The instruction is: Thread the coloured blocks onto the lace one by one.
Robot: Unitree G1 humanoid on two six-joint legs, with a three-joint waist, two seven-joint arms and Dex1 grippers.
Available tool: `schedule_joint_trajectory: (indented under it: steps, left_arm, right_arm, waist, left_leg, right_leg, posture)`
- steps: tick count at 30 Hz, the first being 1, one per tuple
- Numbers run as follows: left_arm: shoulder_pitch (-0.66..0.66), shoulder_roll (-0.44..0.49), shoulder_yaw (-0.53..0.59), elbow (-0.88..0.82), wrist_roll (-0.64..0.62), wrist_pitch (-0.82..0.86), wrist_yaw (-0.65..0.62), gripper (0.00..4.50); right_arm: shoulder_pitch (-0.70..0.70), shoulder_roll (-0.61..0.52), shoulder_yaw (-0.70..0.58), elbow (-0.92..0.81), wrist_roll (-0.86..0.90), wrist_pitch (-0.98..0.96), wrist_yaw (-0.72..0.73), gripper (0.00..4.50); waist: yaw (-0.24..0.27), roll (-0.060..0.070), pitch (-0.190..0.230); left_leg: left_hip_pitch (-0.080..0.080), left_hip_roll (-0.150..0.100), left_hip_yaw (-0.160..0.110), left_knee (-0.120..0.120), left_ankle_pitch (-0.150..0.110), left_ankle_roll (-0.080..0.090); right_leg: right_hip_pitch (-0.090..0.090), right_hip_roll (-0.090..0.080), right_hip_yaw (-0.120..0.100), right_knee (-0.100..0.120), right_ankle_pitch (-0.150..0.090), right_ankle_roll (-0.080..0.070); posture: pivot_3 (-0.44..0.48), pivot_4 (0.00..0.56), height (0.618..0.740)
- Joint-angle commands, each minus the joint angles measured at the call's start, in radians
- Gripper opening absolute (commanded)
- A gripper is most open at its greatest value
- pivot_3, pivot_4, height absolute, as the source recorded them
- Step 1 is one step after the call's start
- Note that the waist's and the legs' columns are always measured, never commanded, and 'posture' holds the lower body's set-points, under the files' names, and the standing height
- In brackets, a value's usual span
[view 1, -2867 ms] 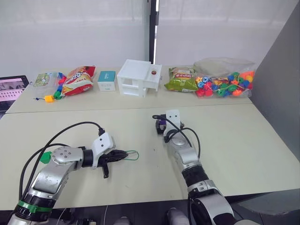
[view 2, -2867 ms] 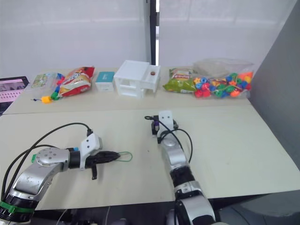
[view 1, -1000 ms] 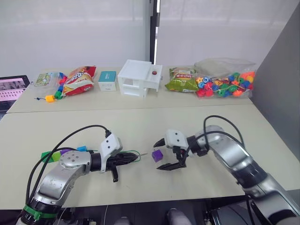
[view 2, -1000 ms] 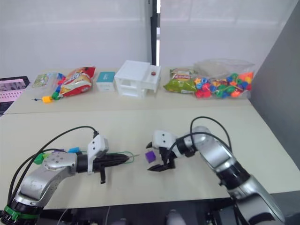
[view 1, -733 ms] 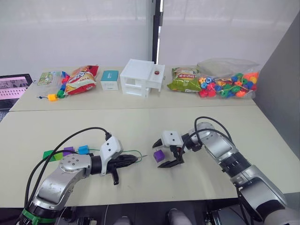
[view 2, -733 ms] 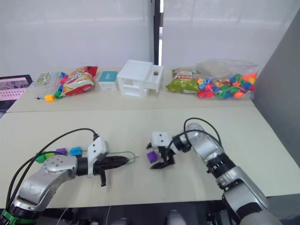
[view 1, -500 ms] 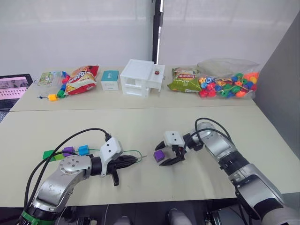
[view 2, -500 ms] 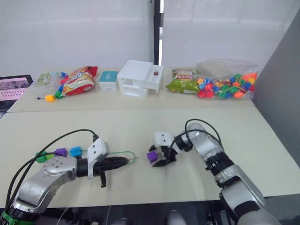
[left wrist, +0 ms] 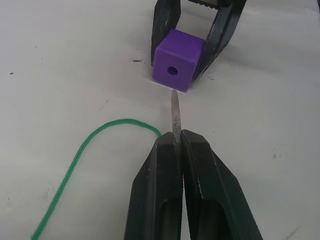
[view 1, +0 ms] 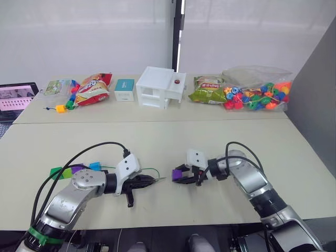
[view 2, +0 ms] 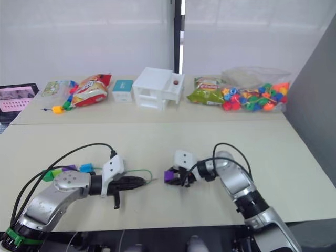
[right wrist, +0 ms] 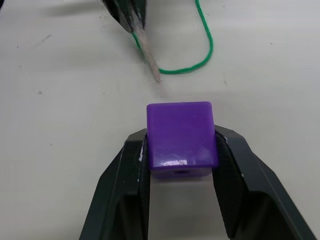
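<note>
One stiff pale needle tip (left wrist: 175, 114) of the thin green lace (view 1: 148, 171) is pinched left of centre by the closed left gripper (view 1: 148, 182). Just rightward, its axis is aimed at the bored hole of the small purple plastic cube (left wrist: 178, 59), clamped by the right gripper (right wrist: 179, 150).

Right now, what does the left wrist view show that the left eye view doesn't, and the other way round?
The left wrist view alone shows the hole in the purple block's face, with the lace's pale tip just short of it. The left eye view instead shows blocks already on the lace behind the left arm, and at the back of the table the snack bags, white box and bag of beads. Both show the left hand shut on the lace tip and the right hand shut on the purple block.
</note>
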Motion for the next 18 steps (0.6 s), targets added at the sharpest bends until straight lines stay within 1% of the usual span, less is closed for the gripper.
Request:
schedule_joint_trajectory:
  steps: [1, 6, 11, 18]
  left_arm:
    - [-0.041, 0.004, -0.037, 0.033, 0.032, -0.044, -0.037, 0.00]
    - [-0.061, -0.012, -0.065, 0.070, 0.053, -0.076, -0.054, 0.00]
    - [-0.080, -0.041, -0.068, 0.113, 0.077, -0.112, -0.046, 0.00]
    - [-0.091, -0.062, -0.076, 0.121, 0.085, -0.121, -0.056, 0.00]
  right_arm:
    - [0.025, -0.008, 0.028, -0.078, -0.012, 0.049, -0.022, 1.17]
    - [0.033, -0.022, 0.038, -0.114, -0.006, 0.076, -0.030, 1.17]
    - [0.033, -0.034, 0.046, -0.136, 0.000, 0.087, -0.022, 1.17]
    - [0.030, -0.039, 0.054, -0.153, 0.005, 0.098, -0.023, 1.17]
  waist:
    - [-0.002, 0.000, 0.000]
    - [-0.002, 0.000, 0.000]
    - [0.001, 0.000, 0.000]
    - [0.001, 0.000, 0.000]
  left_leg:
    - [0.000, 0.000, 0.000, 0.000, 0.000, 0.000]
    - [0.000, 0.000, 0.000, 0.000, 0.000, 0.000]
    - [0.000, 0.000, 0.000, 0.001, 0.000, 0.000]
    - [-0.001, 0.000, 0.000, 0.002, 0.000, 0.000]
  right_leg:
    - [0.000, 0.000, 0.000, 0.000, 0.000, 0.000]
    - [0.000, 0.000, 0.000, 0.000, 0.000, 0.000]
    - [0.000, 0.000, 0.000, 0.000, 0.000, 0.000]
    - [0.000, 0.000, 0.000, 0.000, 0.000, 0.000]
  posture:
    - [0.000, 0.150, 0.740]
    - [0.000, 0.150, 0.740]
    - [0.000, 0.150, 0.740]
    - [0.000, 0.150, 0.740]
